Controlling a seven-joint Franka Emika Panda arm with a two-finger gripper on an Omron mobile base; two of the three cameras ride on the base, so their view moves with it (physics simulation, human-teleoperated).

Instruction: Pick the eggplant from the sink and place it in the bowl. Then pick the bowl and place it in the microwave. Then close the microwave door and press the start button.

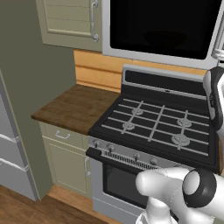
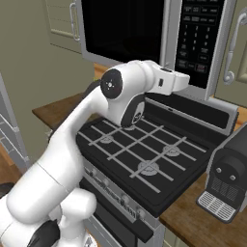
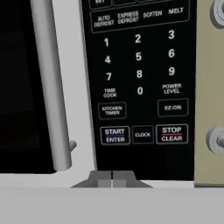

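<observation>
Overhead, microwave (image 2: 159,38), door (image 2: 123,31) closed, glossy black window.

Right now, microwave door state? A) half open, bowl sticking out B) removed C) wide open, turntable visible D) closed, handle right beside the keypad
D: the microwave door sits flush in its frame, its black window dark, and its vertical handle stands right beside the keypad; the shut gripper points at the panel below the START/ENTER button.
</observation>
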